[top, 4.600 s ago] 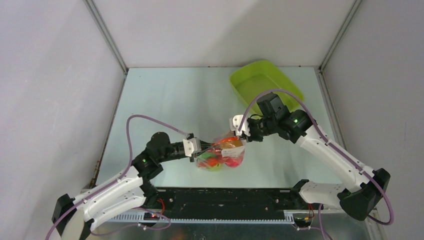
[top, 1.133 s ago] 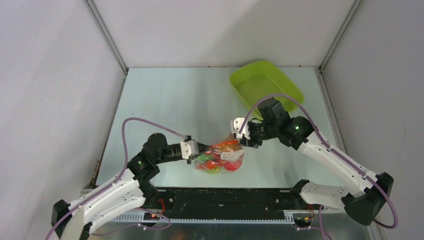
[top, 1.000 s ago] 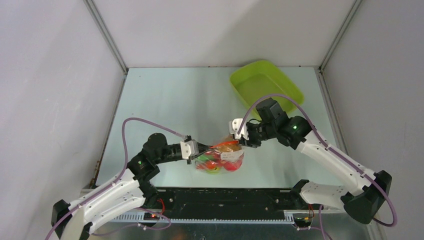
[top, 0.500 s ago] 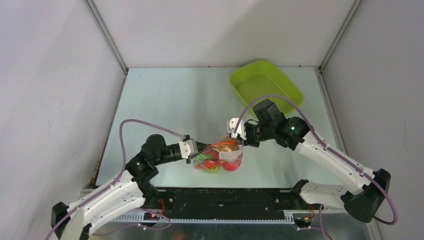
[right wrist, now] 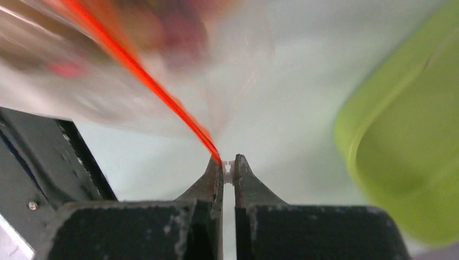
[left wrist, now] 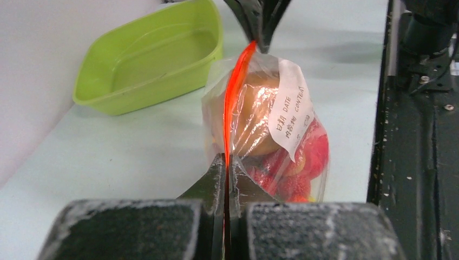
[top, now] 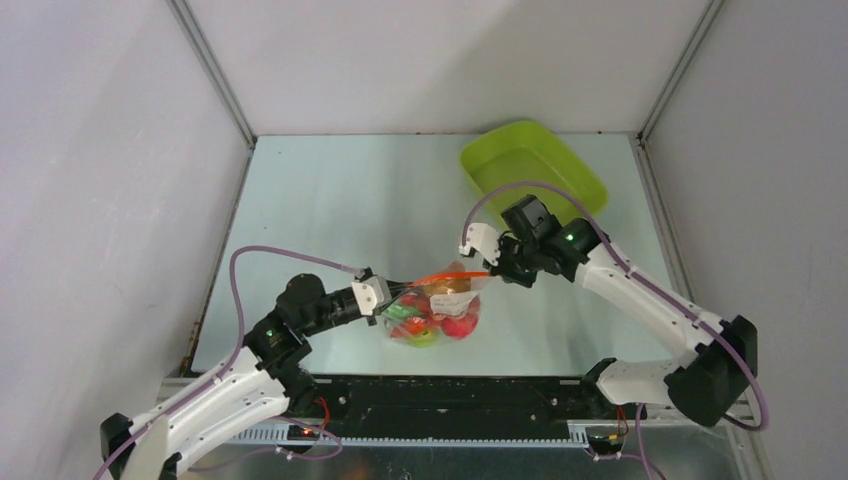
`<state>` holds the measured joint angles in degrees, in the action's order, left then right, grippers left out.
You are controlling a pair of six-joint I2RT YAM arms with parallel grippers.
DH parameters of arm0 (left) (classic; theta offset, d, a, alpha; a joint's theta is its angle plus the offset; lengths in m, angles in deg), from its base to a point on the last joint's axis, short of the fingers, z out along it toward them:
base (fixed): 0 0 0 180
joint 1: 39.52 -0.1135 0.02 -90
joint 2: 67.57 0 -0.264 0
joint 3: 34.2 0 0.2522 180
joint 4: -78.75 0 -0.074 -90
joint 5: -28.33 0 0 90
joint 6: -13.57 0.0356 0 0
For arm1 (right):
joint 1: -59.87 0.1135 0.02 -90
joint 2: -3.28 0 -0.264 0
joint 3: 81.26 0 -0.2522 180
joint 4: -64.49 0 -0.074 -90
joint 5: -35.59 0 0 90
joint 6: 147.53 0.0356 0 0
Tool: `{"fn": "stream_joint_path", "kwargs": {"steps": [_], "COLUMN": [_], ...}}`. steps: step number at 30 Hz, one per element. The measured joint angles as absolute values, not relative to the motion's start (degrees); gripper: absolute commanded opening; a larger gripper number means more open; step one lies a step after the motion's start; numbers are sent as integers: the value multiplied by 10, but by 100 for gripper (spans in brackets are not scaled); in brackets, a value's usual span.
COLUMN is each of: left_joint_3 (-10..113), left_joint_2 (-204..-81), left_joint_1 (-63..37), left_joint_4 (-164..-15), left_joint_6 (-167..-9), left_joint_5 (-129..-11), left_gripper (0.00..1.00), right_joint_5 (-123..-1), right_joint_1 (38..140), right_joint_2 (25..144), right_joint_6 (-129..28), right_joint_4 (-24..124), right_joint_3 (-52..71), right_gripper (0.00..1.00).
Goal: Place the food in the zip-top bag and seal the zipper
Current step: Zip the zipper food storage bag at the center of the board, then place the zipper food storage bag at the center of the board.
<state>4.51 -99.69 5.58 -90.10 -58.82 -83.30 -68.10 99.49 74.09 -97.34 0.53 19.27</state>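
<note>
Near the front edge of the table (top: pixel 330 200) the zip-top bag (top: pixel 440 312) of food (top: pixel 458 327) is held by its zipper (top: pixel 452 276), with the left gripper (top: pixel 392 293) clenched on one end and the right gripper (top: pixel 489 272) on the white slider tab (right wrist: pixel 228 166), so the strip is best kept taut while the tab is drawn straight along.

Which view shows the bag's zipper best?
Left wrist: the zipper runs sharp, end to end, stretched between left gripper and right gripper. Right wrist shows it blurred, ending at the white slider tab. Top external shows a thin orange line.
</note>
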Motion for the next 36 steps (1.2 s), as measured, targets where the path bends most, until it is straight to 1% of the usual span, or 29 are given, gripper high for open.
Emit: {"fn": "stream_joint_path", "kwargs": {"steps": [3, 6, 10, 15, 23, 27, 31, 36], "left_joint_3": [45, 45, 45, 45, 45, 45, 45, 45], "left_joint_2": [-991, -986, -986, -986, -985, -985, -986, -987], "left_joint_1": [54, 53, 53, 53, 53, 53, 53, 53], "left_joint_4": [-897, -894, -894, -894, -895, -895, -895, -895], "left_joint_6": [-587, -584, -584, -585, -589, -589, -589, -589], "left_joint_5": [-822, -813, -814, -819, -831, -842, -852, -868], "left_gripper": [0, 0, 0, 0, 0, 0, 0, 0], "right_joint_5": [-594, -550, -540, -551, -633, -714, -794, -855], "right_joint_1": [981, 970, 974, 981, 983, 982, 976, 971], "right_joint_2": [774, 783, 757, 696, 607, 578, 559, 552], "right_joint_6": [-962, -958, -963, -974, -1004, -1030, -1052, -1068], "right_joint_4": [-50, -82, -84, -50, 17, 43, 59, 72], "right_joint_3": [190, 191, 191, 195, 227, 242, 251, 252], "right_gripper": [0, 0, 0, 0, 0, 0, 0, 0]}}
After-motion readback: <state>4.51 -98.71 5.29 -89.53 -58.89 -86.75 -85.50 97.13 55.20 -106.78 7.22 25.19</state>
